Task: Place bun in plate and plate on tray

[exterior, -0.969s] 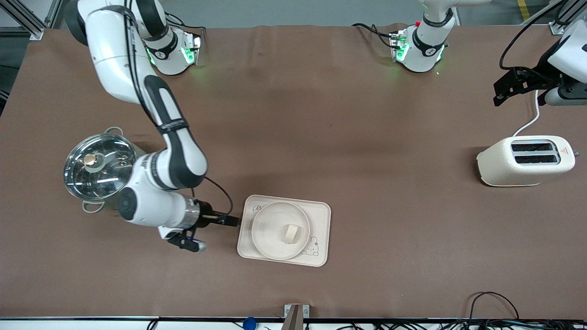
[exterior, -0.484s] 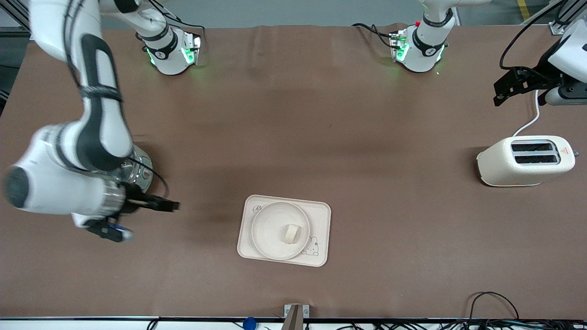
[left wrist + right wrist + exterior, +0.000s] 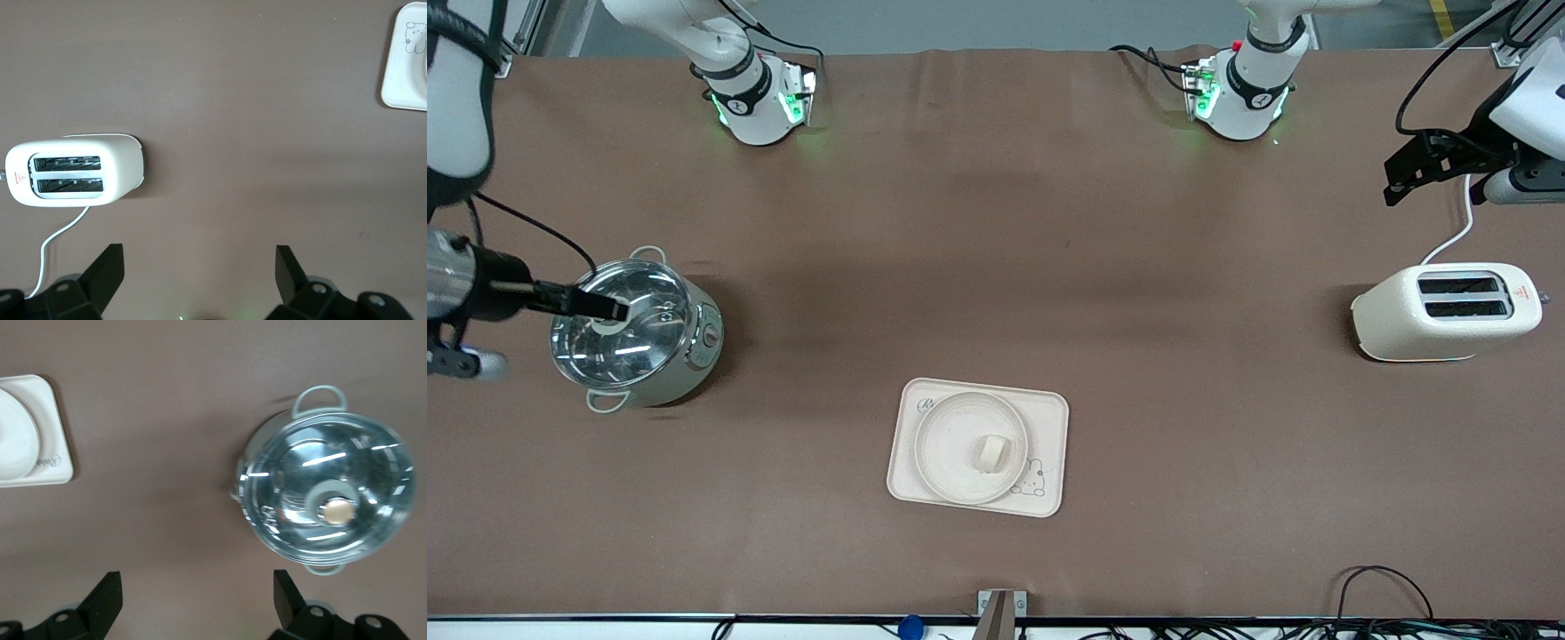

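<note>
The small cream bun (image 3: pixel 990 452) lies in the round cream plate (image 3: pixel 947 444). The plate sits on the rectangular cream tray (image 3: pixel 1049 418) with the rabbit drawing, in the middle of the table near the front camera. A corner of the tray shows in the left wrist view (image 3: pixel 407 60) and in the right wrist view (image 3: pixel 57 447), where part of the plate (image 3: pixel 17 443) shows too. My right gripper (image 3: pixel 605 308) is open and empty, up over the pot. My left gripper (image 3: pixel 1405 173) is open and empty, raised at the left arm's end of the table over the toaster's cord.
A steel pot with a glass lid (image 3: pixel 631 333) stands toward the right arm's end; it shows in the right wrist view (image 3: pixel 327 510). A cream toaster (image 3: pixel 1445 311) with a white cord stands at the left arm's end and shows in the left wrist view (image 3: pixel 73 170).
My right arm has drawn away from the tray's edge, swinging up and toward its own end of the table until its gripper hangs over the pot. Bun, plate, tray and left arm have not moved.
</note>
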